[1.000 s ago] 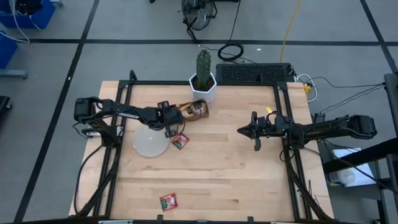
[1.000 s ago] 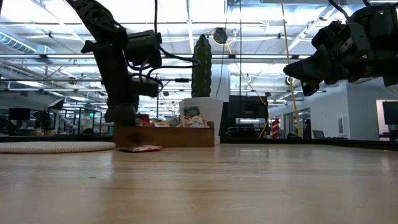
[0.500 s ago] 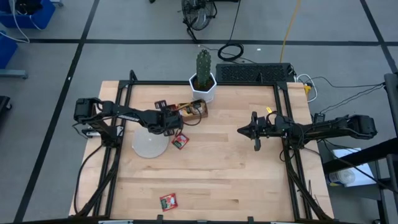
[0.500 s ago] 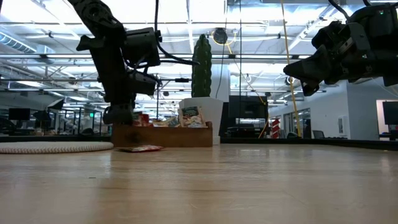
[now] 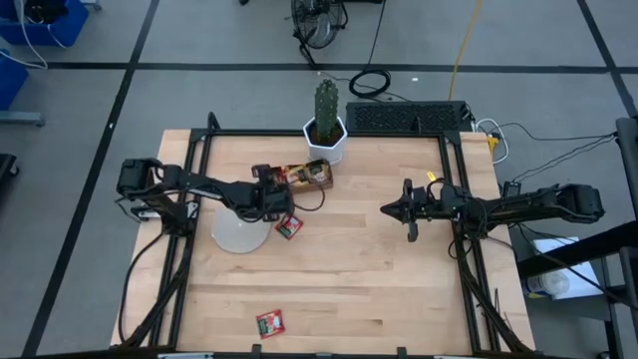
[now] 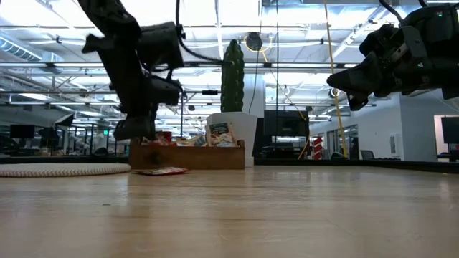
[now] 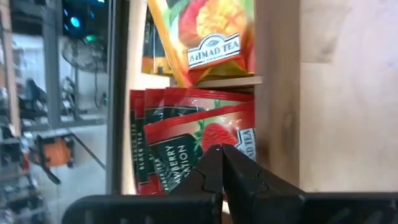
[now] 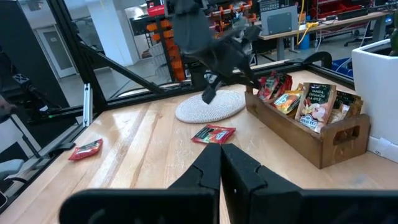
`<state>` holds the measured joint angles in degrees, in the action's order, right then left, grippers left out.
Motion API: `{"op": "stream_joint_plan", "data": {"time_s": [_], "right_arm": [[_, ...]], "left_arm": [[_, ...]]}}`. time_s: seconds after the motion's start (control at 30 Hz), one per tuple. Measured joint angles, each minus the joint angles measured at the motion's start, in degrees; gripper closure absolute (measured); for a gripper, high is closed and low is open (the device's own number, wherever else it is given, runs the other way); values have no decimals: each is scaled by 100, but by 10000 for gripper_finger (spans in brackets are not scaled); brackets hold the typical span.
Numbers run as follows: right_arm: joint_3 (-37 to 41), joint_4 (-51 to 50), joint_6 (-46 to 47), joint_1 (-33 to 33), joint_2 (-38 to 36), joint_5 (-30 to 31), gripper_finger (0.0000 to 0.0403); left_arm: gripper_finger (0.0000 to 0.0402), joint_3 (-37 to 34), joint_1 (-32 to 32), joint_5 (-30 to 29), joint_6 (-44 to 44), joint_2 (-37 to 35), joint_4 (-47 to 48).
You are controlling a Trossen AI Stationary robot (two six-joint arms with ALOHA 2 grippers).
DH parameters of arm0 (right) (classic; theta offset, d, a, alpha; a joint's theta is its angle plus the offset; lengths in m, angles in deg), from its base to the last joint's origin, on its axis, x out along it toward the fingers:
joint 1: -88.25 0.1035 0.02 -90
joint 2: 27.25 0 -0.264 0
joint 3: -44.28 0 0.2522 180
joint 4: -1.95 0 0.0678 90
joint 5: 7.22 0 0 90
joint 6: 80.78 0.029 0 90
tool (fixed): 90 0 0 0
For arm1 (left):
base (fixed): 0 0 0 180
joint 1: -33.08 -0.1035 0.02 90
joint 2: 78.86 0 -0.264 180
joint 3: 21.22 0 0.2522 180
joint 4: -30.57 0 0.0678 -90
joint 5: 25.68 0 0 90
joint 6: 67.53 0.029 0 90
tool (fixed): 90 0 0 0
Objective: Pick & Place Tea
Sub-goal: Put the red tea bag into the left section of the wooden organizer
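The brown tray (image 5: pixel 304 176) stands at the far middle of the table. Red tea sachets (image 7: pixel 186 143) stand upright in its left compartment, orange-yellow ones (image 7: pixel 211 37) in the one beside it, and whitish ones (image 8: pixel 314 106) further along. One red sachet (image 5: pixel 289 226) lies flat on the table just in front of the tray. Another red sachet (image 5: pixel 270 322) lies near the front edge. My left gripper (image 7: pixel 221 152) hangs shut and tilted over the tray's left end, with nothing between its fingers. My right gripper (image 5: pixel 385 209) waits shut above the table's right half.
A round pale disc (image 5: pixel 239 231) lies left of the loose red sachet, under my left arm. A cactus in a white pot (image 5: pixel 326 135) stands right behind the tray. A black frame (image 5: pixel 454 199) runs along the table's sides. The middle and near right show bare wood.
My left gripper has rolled and tipped over the tray's left end, rising slightly. It stays shut. The loose red sachet lies where it was.
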<state>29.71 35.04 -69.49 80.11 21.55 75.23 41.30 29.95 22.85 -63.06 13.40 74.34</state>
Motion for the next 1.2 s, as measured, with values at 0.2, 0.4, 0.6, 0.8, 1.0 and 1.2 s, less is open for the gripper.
{"op": "stream_joint_plan", "data": {"time_s": [0.2,0.4,0.6,0.8,1.0,1.2], "right_arm": [[-2,1,0,-2,0,0,403],[0,-1,1,-2,2,0,403],[1,4,2,-1,1,0,403],[0,-1,0,-2,1,0,403],[-1,-17,0,-1,4,0,403],[-2,6,0,-2,13,0,403]], "left_arm": [[386,272,455,-326,-33,-328,51],[353,813,815,1586,-1501,-721,132],[239,949,1431,3144,-2142,-816,-88],[113,931,1420,2763,-2946,-353,357],[37,929,811,2974,-3667,432,298],[30,932,433,3091,-3692,1051,206]]}}
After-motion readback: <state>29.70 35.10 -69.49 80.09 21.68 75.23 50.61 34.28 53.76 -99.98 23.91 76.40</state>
